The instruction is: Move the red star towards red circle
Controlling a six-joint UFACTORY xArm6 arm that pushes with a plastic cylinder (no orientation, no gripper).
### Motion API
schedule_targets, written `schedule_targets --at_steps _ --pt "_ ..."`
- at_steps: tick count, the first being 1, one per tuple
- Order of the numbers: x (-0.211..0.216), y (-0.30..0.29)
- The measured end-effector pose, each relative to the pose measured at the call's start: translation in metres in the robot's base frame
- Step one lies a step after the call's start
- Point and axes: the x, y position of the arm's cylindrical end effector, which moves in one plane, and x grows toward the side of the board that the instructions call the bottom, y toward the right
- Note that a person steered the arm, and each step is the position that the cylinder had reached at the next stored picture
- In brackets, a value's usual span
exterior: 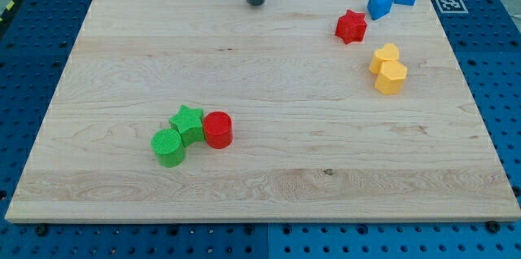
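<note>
One red star (352, 26) right of my tip (256, 3)

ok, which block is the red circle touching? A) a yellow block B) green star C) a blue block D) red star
B: the red circle sits against the green star at the view's lower left, while the red star lies far off at the upper right.
</note>
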Motion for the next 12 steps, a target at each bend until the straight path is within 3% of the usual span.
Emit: schedule_targets --at_steps 2,4,8,12 --pt "0.006 0.109" --pt "0.051 0.134" --pt "0.102 0.143" --pt "0.16 0.065"
